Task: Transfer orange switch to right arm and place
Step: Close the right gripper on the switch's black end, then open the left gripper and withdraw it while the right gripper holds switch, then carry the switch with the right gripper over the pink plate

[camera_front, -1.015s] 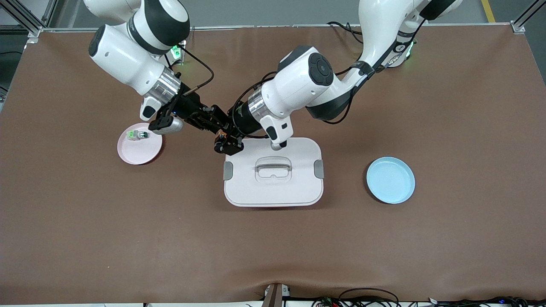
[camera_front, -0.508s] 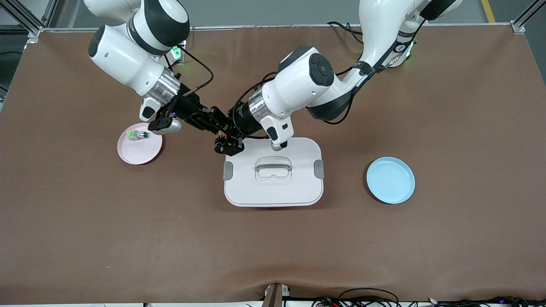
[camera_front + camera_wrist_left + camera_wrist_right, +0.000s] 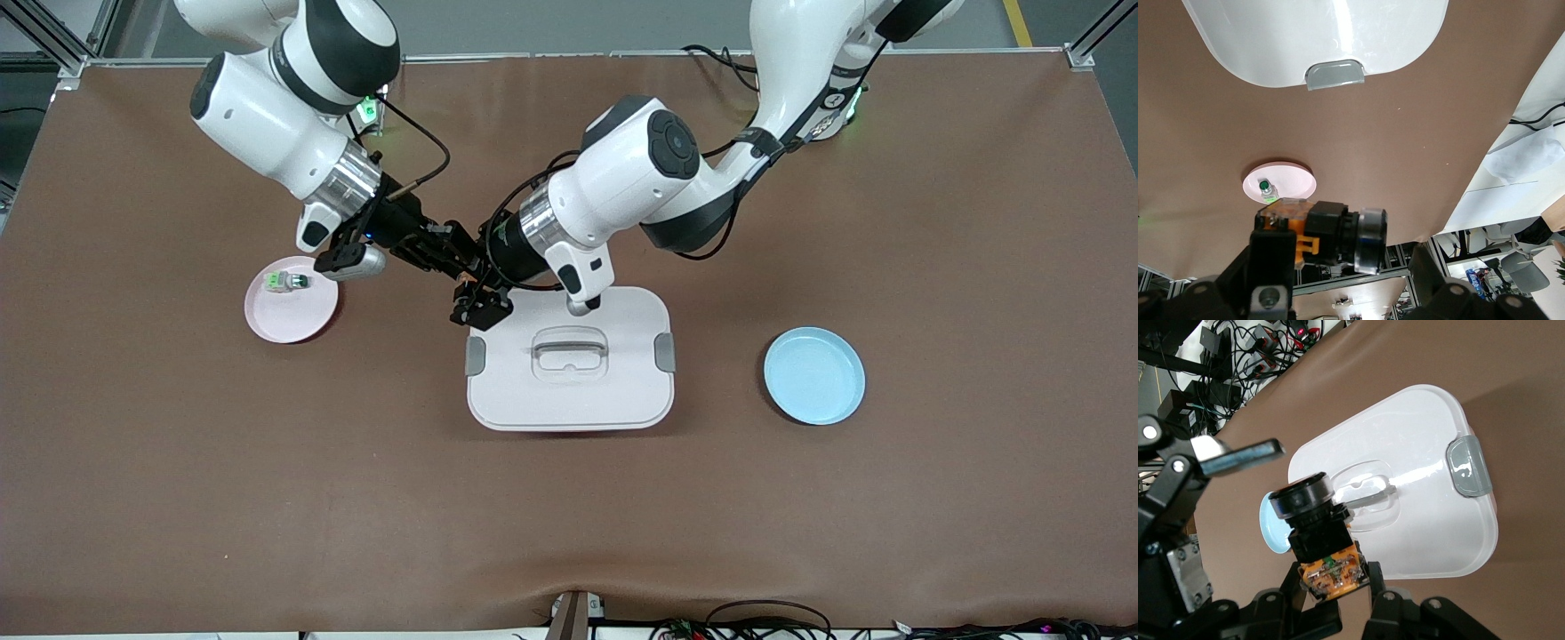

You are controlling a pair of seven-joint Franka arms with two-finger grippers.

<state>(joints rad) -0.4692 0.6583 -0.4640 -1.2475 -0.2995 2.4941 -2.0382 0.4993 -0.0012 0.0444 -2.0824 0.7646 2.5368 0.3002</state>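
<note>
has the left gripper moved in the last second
Yes, slightly. The left gripper, over the brown table beside the white lidded box, has drifted toward the front camera, judged against that box.

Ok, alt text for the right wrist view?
The right gripper holds the orange switch by its orange base, above a white lidded box and blue plate. The left gripper is open beside it.

- We see the black-and-orange cylindrical switch above brown table.
- 1 round pink plate carries a small white-and-green part.
</note>
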